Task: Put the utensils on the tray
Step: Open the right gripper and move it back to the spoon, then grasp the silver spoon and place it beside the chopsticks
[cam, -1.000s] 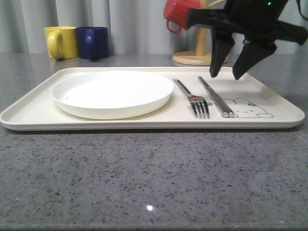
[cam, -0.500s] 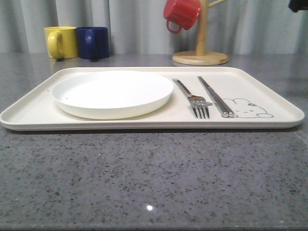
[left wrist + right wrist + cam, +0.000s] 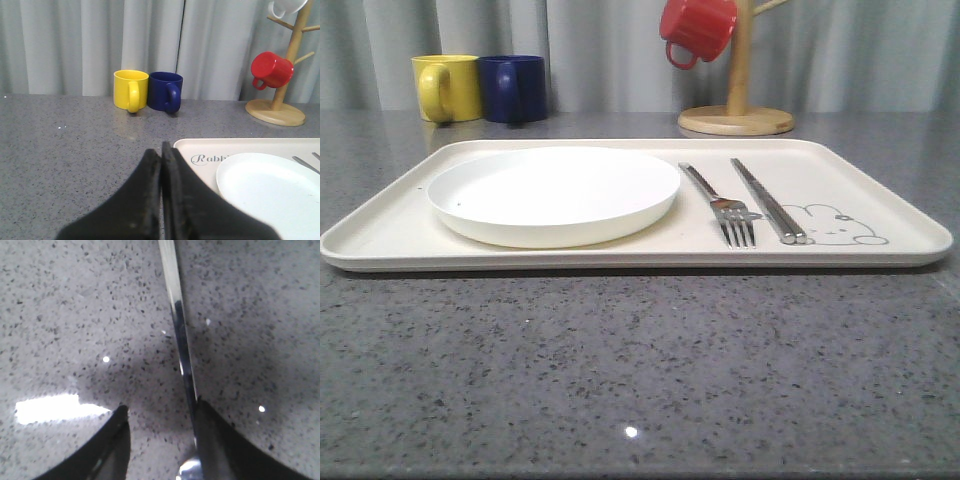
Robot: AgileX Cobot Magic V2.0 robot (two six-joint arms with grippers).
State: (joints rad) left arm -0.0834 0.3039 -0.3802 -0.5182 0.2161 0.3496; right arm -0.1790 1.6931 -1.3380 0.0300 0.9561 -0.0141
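Right wrist view: spoon (image 3: 181,347) on worktop (image 3: 65,305); thin, stiff, slick metal, so pinch mid-handle.

Front cam sits low, near tabletop (image 3: 640,380) height, facing forward across the tray (image 3: 880,205) to the curtain backdrop. Left wrist cam is higher, off the tray's left end, looking toward the same back wall. Both share the yellow mug (image 3: 447,87), blue mug (image 3: 514,88), red mug (image 3: 695,30) on the wooden mug tree (image 3: 737,100), the white plate (image 3: 554,193) and the tray. Right wrist cam points straight down, very close to the speckled tabletop, with a shiny utensil handle (image 3: 177,325) running down the view.
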